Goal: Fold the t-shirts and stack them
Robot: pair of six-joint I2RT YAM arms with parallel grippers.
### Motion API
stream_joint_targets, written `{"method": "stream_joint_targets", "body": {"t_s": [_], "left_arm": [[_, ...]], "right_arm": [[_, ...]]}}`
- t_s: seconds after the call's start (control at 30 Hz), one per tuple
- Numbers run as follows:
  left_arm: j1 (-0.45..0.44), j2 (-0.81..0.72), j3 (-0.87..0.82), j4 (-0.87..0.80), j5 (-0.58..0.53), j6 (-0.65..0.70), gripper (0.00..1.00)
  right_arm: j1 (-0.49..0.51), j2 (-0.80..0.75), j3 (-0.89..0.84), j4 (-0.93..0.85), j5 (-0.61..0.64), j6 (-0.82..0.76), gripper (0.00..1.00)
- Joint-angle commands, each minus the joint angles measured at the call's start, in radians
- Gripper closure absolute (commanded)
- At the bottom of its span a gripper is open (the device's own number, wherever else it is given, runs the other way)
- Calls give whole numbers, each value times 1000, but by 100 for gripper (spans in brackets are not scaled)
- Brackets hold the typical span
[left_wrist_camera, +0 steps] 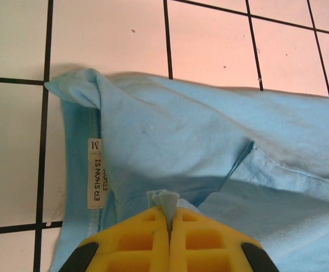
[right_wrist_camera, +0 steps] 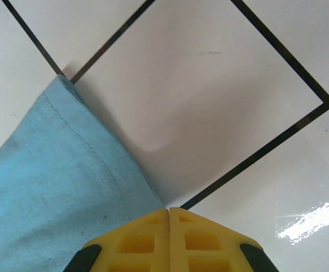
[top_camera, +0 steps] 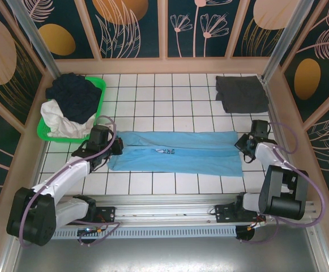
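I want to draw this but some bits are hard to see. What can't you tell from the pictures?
1. Print on the light blue t-shirt: top view, folded inward; the speck showing is too small to read.
2. Clothes in the green basket: top view, a dark garment heaped over a white one hides what each is.
3. Right gripper: right wrist view, shut at the shirt's hem; its fingers hide whether cloth is pinched.

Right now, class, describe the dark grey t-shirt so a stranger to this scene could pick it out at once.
On the white tiled table, look to the far right corner. The dark grey t-shirt lies there, folded flat. Unlike the light blue t-shirt spread out nearer the front and the clothes heaped in the green basket, it is plain and folded.
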Motion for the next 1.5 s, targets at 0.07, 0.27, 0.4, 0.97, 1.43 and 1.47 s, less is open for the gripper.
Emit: {"method": "stream_joint_targets", "body": {"t_s": [0.07, 0.27, 0.4, 0.97, 1.43, 1.47], "left_arm": [[-2, 16, -60, 29, 38, -23, 100], [-3, -39, -51, -5, 57, -31, 100], [-31, -49, -15, -51, 55, -41, 100], [-122, -288, -7, -86, 7, -180, 58], [-126, 367, 239, 48, 244, 19, 50], [-130, 402, 251, 36, 249, 17, 53]], "right_arm": [[-8, 19, -35, 18, 9, -15, 100], [-5, 8, 3, -13, -1, -18, 87], [46, -33, 57, -66, 25, -22, 75], [454, 221, 124, 190, -107, 121, 73], [454, 319, 19, 304, -93, 121, 74], [453, 328, 24, 305, -93, 118, 74]]}}
